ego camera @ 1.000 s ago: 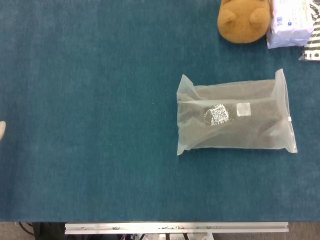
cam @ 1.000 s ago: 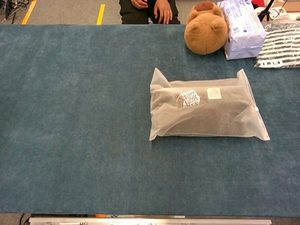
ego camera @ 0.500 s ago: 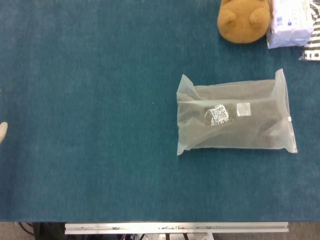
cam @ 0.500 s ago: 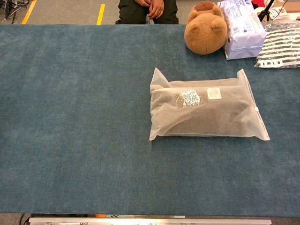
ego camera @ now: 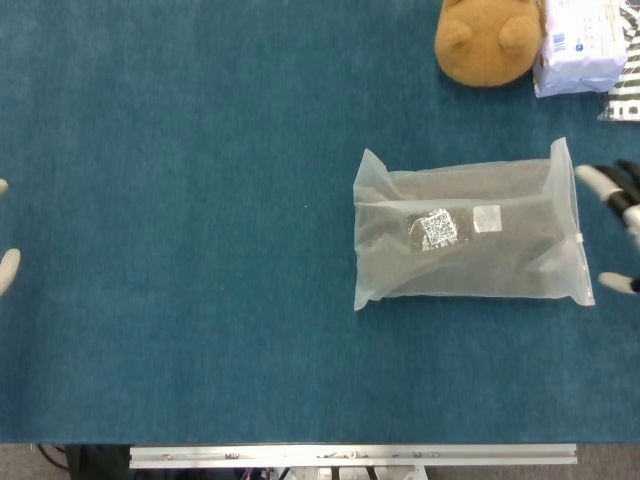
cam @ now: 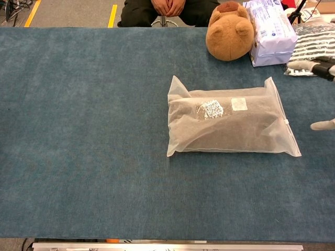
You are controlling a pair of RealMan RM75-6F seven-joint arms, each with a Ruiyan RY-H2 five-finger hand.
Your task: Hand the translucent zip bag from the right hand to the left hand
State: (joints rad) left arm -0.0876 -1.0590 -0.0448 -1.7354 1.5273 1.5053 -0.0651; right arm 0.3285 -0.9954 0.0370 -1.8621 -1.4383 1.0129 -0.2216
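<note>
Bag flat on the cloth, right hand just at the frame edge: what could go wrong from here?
The translucent zip bag lies flat, so the right hand, open beside its zip end, may pinch only loose film and let it slip. The stuffed bear and white pack sit close behind. The left hand is far across the table.

Right hand [ego camera: 620, 225]: pale off-white fingertips on black segments behind them; left hand [ego camera: 6, 262]: only pale off-white fingertips visible at the frame edge.

Head cam: straight down. Chest cam: lower, tilted fwd. Both share table [ego camera: 200, 200].
</note>
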